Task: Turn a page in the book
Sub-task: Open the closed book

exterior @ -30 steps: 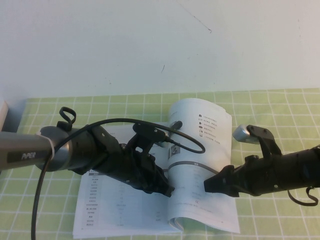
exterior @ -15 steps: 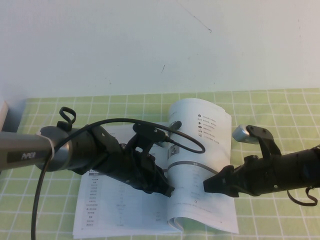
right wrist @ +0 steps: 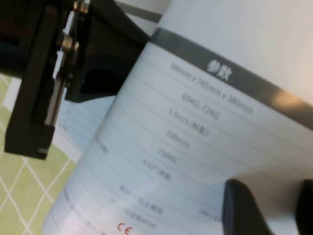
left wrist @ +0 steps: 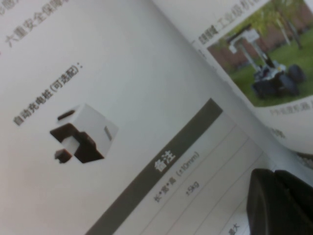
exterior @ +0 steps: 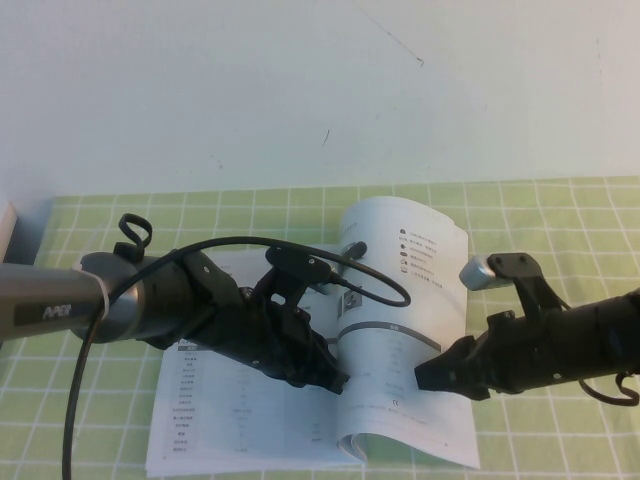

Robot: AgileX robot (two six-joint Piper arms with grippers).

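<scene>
The book (exterior: 250,430) lies open on the green checked mat. Its right-hand page (exterior: 420,250) bulges upward, and its spec table (right wrist: 195,122) fills the right wrist view. My left gripper (exterior: 335,380) rests shut on the left-hand sheet beside the spine, its black fingertips (left wrist: 266,196) pressed together against the paper. It also shows as a black body (right wrist: 54,73) past the page's edge. My right gripper (exterior: 425,378) sits on the bulging page from the right. Its two fingers (right wrist: 242,208) stand apart, with paper showing in the gap.
The green checked mat (exterior: 100,220) covers the table up to a white wall (exterior: 300,90). A pale object (exterior: 6,235) sits at the far left edge. A black cable (exterior: 370,275) loops over the left arm above the book.
My right arm has shifted slightly to the right and down, and the right-hand page has moved a little with it. The left arm has not moved.
</scene>
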